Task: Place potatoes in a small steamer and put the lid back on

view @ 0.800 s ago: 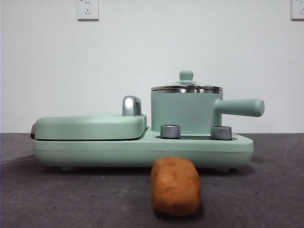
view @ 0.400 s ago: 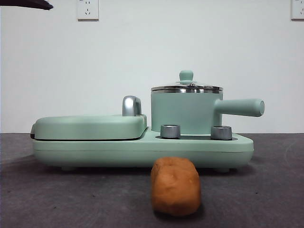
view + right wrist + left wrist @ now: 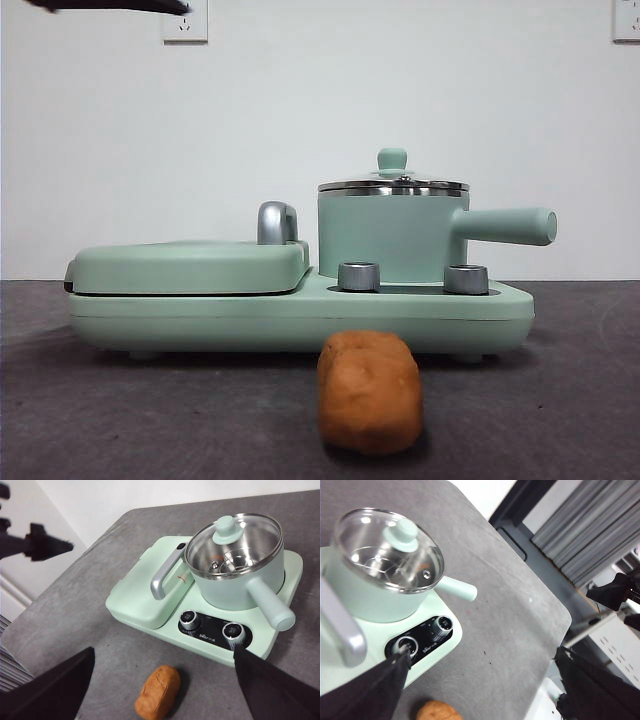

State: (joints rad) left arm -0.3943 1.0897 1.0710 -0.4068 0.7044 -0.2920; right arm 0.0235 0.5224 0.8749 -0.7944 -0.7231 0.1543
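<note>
- one orange-brown blocky potato (image 3: 369, 392) lies on the grey table (image 3: 560, 400), just in front of the mint-green cylindrical steamer pot (image 3: 392, 238).
- clear glass lid (image 3: 234, 539) sits on the pot; lift it off by its knob, straight up.
- left gripper (image 3: 485, 690) and right gripper (image 3: 165, 690) hang above, jaws apart, holding nothing.

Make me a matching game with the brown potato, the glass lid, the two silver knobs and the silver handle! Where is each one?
Things:
1. orange-brown potato
2. clear glass lid
3. two silver knobs
4. curved silver handle

Places:
A. on top of the mint-green pot
B. on the flat green grill cover
C. on the grey table, in front of the cooker
D. on the cooker's base, in front of the pot

Pairs: 1-C, 2-A, 3-D, 4-B
</note>
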